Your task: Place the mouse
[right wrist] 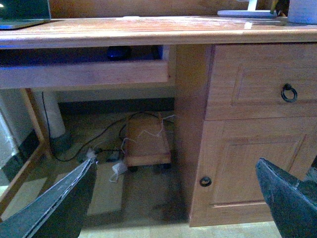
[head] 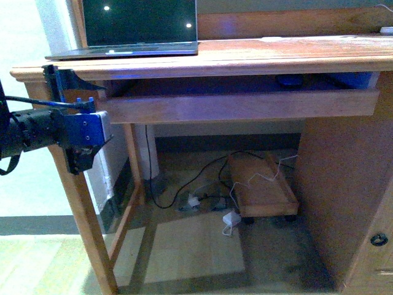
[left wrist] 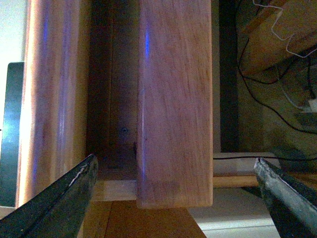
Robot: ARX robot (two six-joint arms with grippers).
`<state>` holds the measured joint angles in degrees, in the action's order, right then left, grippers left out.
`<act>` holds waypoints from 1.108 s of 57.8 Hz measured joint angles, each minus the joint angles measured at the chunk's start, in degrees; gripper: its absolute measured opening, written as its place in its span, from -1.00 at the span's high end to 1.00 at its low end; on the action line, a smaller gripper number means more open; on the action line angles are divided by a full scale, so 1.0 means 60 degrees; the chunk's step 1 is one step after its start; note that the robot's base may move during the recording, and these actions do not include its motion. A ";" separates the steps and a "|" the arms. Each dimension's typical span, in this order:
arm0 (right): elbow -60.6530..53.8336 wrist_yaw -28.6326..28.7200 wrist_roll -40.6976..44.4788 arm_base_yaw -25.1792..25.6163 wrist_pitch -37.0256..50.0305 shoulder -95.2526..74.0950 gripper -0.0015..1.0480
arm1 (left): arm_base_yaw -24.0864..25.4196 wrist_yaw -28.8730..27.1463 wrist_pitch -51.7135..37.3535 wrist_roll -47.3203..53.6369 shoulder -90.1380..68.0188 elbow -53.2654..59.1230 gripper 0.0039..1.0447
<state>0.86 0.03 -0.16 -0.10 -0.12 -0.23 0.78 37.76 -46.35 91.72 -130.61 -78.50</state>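
Note:
The mouse (head: 288,80) is a small dark rounded shape lying in the pulled-out tray (head: 239,104) under the desk top, toward its right end. It also shows in the right wrist view (right wrist: 119,52), half hidden behind the tray's front board (right wrist: 84,74). My left gripper (head: 98,141) is open and empty at the tray's left end, far from the mouse. In the left wrist view the gripper (left wrist: 174,162) has its jaws spread either side of the front board (left wrist: 176,99). My right gripper (right wrist: 176,163) is open and empty, back from the desk's cabinet.
A laptop (head: 135,27) stands open on the desk top at the left. The desk's left leg (head: 80,215) is just below my left gripper. Under the desk are a small wooden trolley (head: 261,190), cables and a white charger (head: 230,218). A cabinet door (right wrist: 247,163) and a drawer's ring handle (right wrist: 289,92) are at the right.

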 joint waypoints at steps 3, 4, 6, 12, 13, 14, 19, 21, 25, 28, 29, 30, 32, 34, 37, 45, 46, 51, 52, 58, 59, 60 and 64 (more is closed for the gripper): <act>0.0000 0.0000 0.0000 0.0000 0.0000 0.0000 -0.85 | -0.0015 0.0029 0.0047 0.0055 -0.0204 -0.0288 -0.86; 0.0000 0.0000 0.0000 0.0000 0.0000 0.0000 -0.85 | -0.0025 0.0029 0.0051 0.0058 -0.0306 -0.0401 -0.86; 0.0000 0.0000 0.0000 0.0000 0.0000 0.0000 -0.85 | -0.0040 0.0040 0.0051 0.0073 -0.0419 -0.0543 -0.86; 0.0000 0.0000 0.0000 0.0000 0.0000 0.0000 -0.85 | -0.0076 0.0171 0.0044 0.0080 -0.0747 -0.0929 -0.86; 0.0000 0.0000 0.0000 0.0000 0.0000 0.0000 -0.85 | -0.0080 0.0211 0.0044 0.0095 -0.0805 -0.1013 -0.86; 0.0000 0.0000 0.0000 0.0000 0.0000 0.0000 -0.85 | -0.0091 0.0219 0.0044 0.0106 -0.0892 -0.1104 -0.86; 0.0000 0.0000 0.0000 0.0000 0.0000 0.0000 -0.85 | -0.0106 0.0244 0.0047 0.0117 -0.1198 -0.1494 -0.86; 0.0000 0.0000 0.0000 0.0000 0.0000 0.0000 -0.85 | -0.0106 0.0251 0.0047 0.0138 -0.1308 -0.1657 -0.86; 0.0000 0.0000 0.0000 0.0000 0.0000 0.0000 -0.85 | -0.0106 0.0335 0.0295 0.0324 -0.1610 -0.2149 -0.86; 0.0000 0.0000 0.0000 0.0000 0.0000 0.0000 -0.85 | -0.0113 0.0346 0.0419 0.0393 -0.1905 -0.2645 -0.86; 0.0000 0.0000 0.0000 0.0000 0.0000 0.0000 -0.85 | -0.0113 0.0321 0.0477 0.0419 -0.1996 -0.2779 -0.86; 0.0000 0.0000 0.0000 0.0000 0.0000 0.0000 -0.85 | -0.0113 0.0346 0.0510 0.0550 -0.2047 -0.2889 -0.86; 0.0000 -0.0004 0.0000 0.0000 0.0000 0.0000 -0.85 | -0.0113 0.0423 0.0616 0.0780 -0.2164 -0.3045 -0.86; 0.0000 -0.0004 0.0000 0.0000 0.0000 0.0000 -0.85 | -0.0113 0.0455 0.0780 0.1024 -0.2229 -0.3169 -0.86; 0.0000 0.0000 0.0000 0.0000 0.0000 0.0000 -0.85 | -0.0120 0.0441 0.0889 0.1053 -0.2255 -0.3213 -0.86; 0.0000 0.0000 0.0000 0.0000 0.0000 0.0000 -0.85 | -0.0222 -0.0080 0.1621 0.0499 -0.1974 -0.2943 -0.86; 0.0000 0.0000 0.0000 0.0000 0.0000 0.0000 -0.85 | -0.0237 -0.0131 0.1734 0.0375 -0.1920 -0.2900 -0.86; 0.0000 0.0000 0.0000 0.0000 0.0000 0.0000 -0.85 | -0.0331 -0.0740 0.2703 -0.0419 -0.1402 -0.2539 -0.86; 0.0000 0.0000 0.0000 0.0000 0.0000 0.0000 -0.85 | -0.0361 -0.0856 0.2987 -0.0565 -0.1268 -0.2473 -0.86; 0.0000 0.0000 0.0000 0.0000 0.0000 0.0000 -0.85 | -0.0415 -0.1129 0.4430 -0.1519 -0.0616 -0.2175 -0.86; 0.0000 0.0000 0.0000 0.0000 0.0000 0.0000 -0.85 | -0.0415 -0.1126 0.4543 -0.1606 -0.0557 -0.2146 -0.86; 0.0000 -0.0004 0.0000 0.0000 0.0000 0.0000 -0.85 | -0.0412 -0.1111 0.4754 -0.1730 -0.0444 -0.2076 -0.86; 0.0000 0.0000 0.0000 0.0000 0.0000 0.0000 -0.85 | -0.0426 -0.1035 0.5297 -0.2313 -0.0047 -0.1792 -0.86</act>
<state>0.86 0.03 -0.16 -0.10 -0.12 -0.23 -1.78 31.55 -14.57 77.84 -130.89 -89.25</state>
